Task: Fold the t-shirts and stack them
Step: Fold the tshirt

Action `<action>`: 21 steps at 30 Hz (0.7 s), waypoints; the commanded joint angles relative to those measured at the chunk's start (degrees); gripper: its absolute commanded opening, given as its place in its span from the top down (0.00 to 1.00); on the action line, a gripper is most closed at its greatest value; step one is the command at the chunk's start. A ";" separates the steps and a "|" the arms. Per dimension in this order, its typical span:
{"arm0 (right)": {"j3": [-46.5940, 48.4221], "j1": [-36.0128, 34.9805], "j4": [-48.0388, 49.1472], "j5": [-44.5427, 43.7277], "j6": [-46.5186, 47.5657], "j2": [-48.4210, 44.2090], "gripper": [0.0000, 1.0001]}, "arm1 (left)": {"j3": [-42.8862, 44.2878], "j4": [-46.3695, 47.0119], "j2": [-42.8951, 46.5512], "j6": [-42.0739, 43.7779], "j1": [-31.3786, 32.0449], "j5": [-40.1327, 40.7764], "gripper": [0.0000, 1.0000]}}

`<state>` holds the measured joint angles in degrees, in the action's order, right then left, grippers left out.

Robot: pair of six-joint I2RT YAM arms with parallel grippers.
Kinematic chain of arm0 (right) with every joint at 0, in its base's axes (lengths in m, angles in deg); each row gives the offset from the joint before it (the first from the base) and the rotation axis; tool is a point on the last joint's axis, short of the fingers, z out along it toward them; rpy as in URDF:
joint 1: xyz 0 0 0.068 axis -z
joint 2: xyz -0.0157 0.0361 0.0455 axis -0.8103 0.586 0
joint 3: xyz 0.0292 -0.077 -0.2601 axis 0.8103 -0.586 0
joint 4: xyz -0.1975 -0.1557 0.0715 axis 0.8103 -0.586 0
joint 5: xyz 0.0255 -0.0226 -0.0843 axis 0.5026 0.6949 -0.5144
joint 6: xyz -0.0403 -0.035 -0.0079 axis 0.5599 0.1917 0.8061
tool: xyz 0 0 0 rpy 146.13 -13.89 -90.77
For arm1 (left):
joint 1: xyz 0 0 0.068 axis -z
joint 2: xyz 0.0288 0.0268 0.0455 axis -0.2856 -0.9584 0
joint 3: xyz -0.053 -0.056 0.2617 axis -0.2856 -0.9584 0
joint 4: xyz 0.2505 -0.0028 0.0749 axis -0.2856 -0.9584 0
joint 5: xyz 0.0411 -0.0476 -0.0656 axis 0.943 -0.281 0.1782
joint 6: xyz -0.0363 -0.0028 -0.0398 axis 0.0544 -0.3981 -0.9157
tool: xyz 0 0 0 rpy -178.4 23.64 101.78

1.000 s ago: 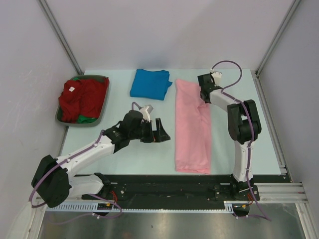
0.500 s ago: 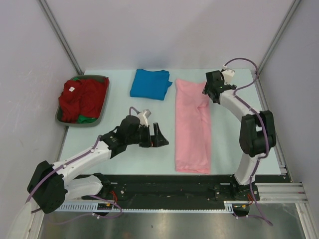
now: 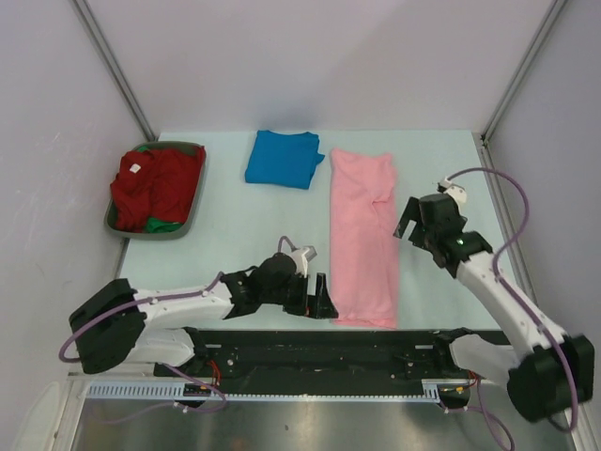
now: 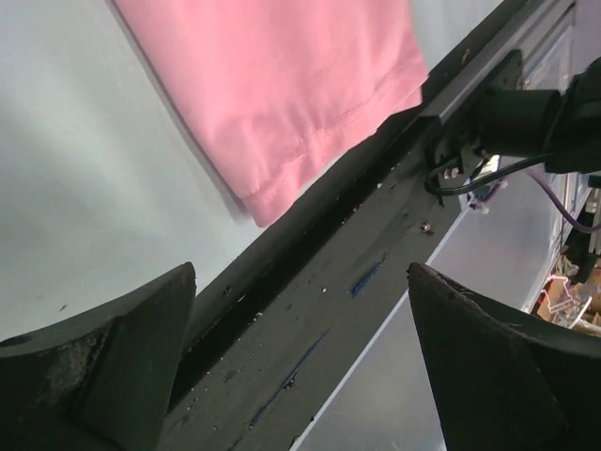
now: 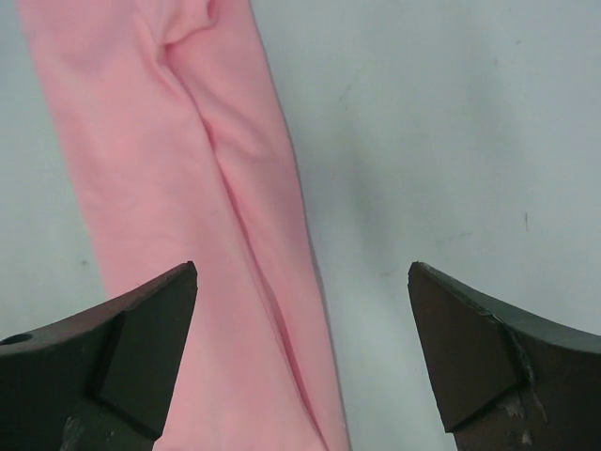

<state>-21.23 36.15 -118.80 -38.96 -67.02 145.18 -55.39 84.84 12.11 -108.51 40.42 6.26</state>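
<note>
A pink t-shirt (image 3: 362,235) lies folded into a long strip down the middle-right of the table. Its hem corner (image 4: 282,178) shows in the left wrist view, its right edge (image 5: 188,216) in the right wrist view. A folded blue t-shirt (image 3: 283,158) rests at the back centre. My left gripper (image 3: 322,303) is open and empty, low beside the pink shirt's near-left corner. Just right of the strip's middle hovers my right gripper (image 3: 407,222), also open and holding nothing.
A grey tray (image 3: 192,203) at the back left holds crumpled red and green shirts (image 3: 150,188). The black base rail (image 3: 329,343) runs along the table's near edge. A metal frame post (image 3: 502,197) borders the right side.
The left gripper travelled right and toward the near edge, reaching the pink shirt's near-left corner. The right arm pulled back from the shirt's far end to beside its middle.
</note>
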 commanded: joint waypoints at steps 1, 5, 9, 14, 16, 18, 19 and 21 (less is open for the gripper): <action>-1.40 -2.23 -6.22 0.46 -2.89 -15.11 0.00 | 0.66 5.71 -5.10 -3.71 2.31 1.93 0.01; -2.28 -6.01 -13.07 -0.51 -6.76 -25.75 0.00 | 1.36 5.28 -10.80 -5.73 2.58 2.63 0.03; -2.46 -9.44 -17.12 -1.21 -8.52 -32.44 0.00 | 3.81 4.48 -15.56 -6.18 2.66 3.34 0.04; -2.37 -12.34 -18.80 -0.43 -10.89 -34.64 0.00 | 7.07 2.99 -21.45 -6.88 2.66 2.46 0.06; -2.02 -12.78 -19.59 -0.59 -11.25 -34.82 0.00 | 7.77 2.64 -23.30 -7.58 3.10 2.46 0.07; -1.93 -12.87 -19.77 -0.25 -11.34 -35.61 0.00 | 8.48 1.23 -24.26 -7.94 3.45 2.54 0.08; -1.84 -12.87 -19.85 -0.07 -11.34 -35.96 0.00 | 8.65 0.27 -25.14 -8.02 3.72 2.63 0.08; -1.93 -12.96 -19.77 0.28 -11.25 -36.49 0.00 | 9.09 0.09 -26.20 -8.20 4.16 2.37 0.09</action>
<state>-23.46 23.51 -137.79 -38.94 -77.16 110.26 -45.90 91.75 -10.03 -116.24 43.31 7.16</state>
